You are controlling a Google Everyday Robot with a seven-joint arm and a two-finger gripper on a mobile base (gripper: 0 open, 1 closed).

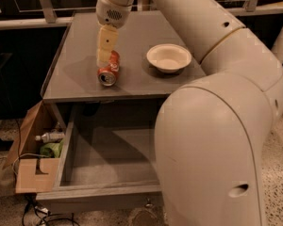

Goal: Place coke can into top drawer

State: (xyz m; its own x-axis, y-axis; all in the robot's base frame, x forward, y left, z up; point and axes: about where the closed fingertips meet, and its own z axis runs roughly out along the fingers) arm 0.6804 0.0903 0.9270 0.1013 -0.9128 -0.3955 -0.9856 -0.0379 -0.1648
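Note:
The coke can [108, 72] lies on its side on the grey cabinet top [75, 65], red with its silver end facing the front. My gripper [104, 56] hangs down at a slant from the wrist, right at the can's rear upper side and covering part of it. The top drawer [108, 161] is pulled out below the cabinet top, a shallow grey box with nothing showing inside. My large cream arm fills the right side of the view and hides the drawer's right part.
A white bowl [169, 57] stands on the cabinet top to the right of the can. A brown cardboard box [32, 175] sits on the floor left of the drawer, holding a plastic bottle [49, 136] and something green. Cables lie on the floor at the lower left.

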